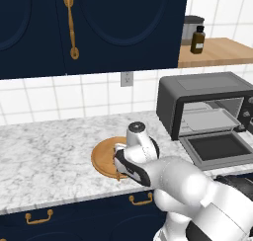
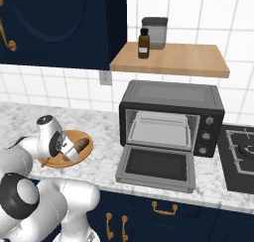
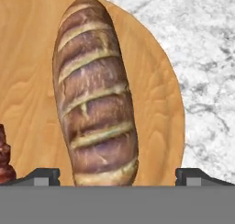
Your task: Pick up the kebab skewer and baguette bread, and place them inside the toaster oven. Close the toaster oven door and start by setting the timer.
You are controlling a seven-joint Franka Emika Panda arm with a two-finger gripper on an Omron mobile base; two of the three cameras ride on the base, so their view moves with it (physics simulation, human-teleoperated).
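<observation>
Two wide-open fingers of the gripper (image 3: 117, 176) straddle the baguette bread (image 3: 95, 94), nothing held | kebab skewer (image 3: 4, 156) beside it on round wooden board (image 3: 156, 99) | toaster oven (image 2: 171, 118) door (image 2: 156, 167) down, empty: nothing loaded yet.

1. baguette bread (image 3: 95, 94) lies on the round board (image 3: 158, 108), kebab skewer (image 3: 4, 156) beside it.
2. board sits on counter (image 1: 44, 156), left of toaster oven (image 2: 171, 117).
3. toaster oven door (image 2: 156, 167) lies folded down in front, apparently flat.

I see even, bright rendered light with no glare; soft shadow sits under the toaster oven (image 2: 171, 118), at 6 o'clock. Everything looks sharp, undistorted.
</observation>
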